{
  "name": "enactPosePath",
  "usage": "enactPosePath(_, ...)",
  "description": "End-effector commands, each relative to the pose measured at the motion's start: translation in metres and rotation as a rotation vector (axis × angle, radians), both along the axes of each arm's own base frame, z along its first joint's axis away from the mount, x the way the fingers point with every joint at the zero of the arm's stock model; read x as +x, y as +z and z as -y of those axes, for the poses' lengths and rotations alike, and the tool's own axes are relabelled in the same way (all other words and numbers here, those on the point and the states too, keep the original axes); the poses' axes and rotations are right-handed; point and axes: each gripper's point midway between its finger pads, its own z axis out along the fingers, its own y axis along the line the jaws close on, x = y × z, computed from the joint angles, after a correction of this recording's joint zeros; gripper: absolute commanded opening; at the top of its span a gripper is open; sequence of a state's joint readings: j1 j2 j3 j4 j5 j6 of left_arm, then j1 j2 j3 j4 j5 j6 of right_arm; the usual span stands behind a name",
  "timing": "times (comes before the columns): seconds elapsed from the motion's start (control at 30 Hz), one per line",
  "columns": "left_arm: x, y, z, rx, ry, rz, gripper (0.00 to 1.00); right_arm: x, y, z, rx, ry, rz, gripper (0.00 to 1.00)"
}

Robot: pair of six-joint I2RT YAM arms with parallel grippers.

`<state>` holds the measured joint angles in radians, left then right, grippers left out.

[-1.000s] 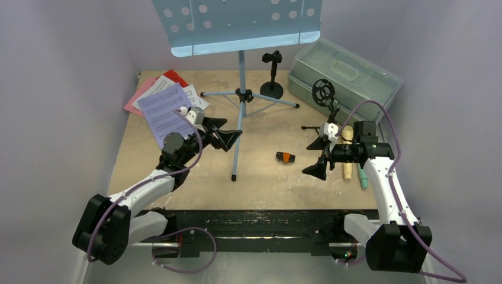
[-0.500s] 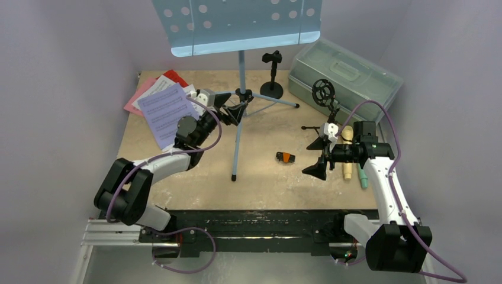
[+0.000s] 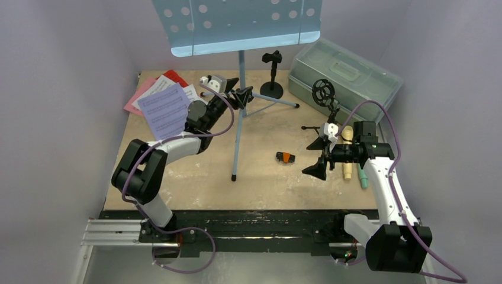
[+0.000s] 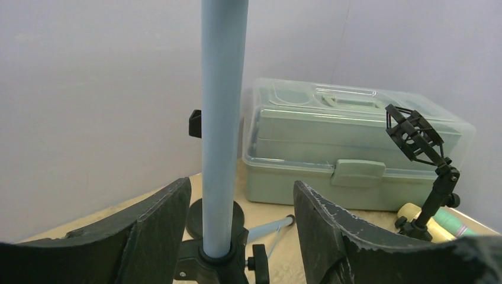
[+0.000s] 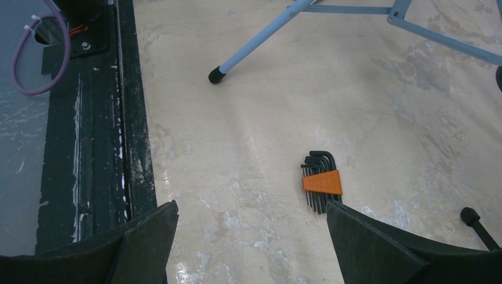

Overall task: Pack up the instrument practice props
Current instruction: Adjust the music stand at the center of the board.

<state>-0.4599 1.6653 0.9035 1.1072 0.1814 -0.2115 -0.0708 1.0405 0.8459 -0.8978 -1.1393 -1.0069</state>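
Rack pole [image 4: 222, 106] inside left gripper [image 4: 241, 195] (untouched)

stand pole [image 4: 222, 118] sits between the left claw [image 4: 240, 198] fingers; open tabletop [image 5: 237, 118] beneath the right claw [image 5: 251, 208].

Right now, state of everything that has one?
Pale-blue perforated sheet-music rack: upright, tripod legs spread.
Left fingers: open around rack pole, not touching.
Right fingers: open, empty.
Translucent grey-green plastic case: lid shut, latch down.
Black round-base mic holder: upright.
Black shock-mount mic holder: upright.
White and red music pages: loose flat pile.
Cream toy microphone and teal toy microphone: lying flat.
Orange-clipped hex key set: lying flat.
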Motion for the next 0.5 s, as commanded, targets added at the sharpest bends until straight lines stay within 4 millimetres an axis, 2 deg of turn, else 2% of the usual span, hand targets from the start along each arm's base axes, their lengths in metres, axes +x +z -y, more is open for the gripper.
enactPosePath(0.0, 0.006, 0.023, 0.009, 0.029, -0.018, 0.083, 0.61, -0.001, 0.003, -0.002, 0.003, 0.011, 0.023, 0.99)
enactPosePath(0.3, 0.024, 0.011, 0.009, 0.146, 0.034, 0.062, 0.4, -0.001, 0.002, -0.002, 0.002, 0.013, 0.022, 0.99)
enactPosePath(0.43, 0.025, 0.009, 0.01, 0.162, 0.028, 0.046, 0.19, -0.001, 0.002, -0.002, 0.002, 0.013, 0.021, 0.99)
enactPosePath(0.47, 0.024, 0.01, 0.01, 0.158, 0.026, 0.037, 0.05, -0.001, 0.002, -0.002, 0.002, 0.014, 0.022, 0.99)
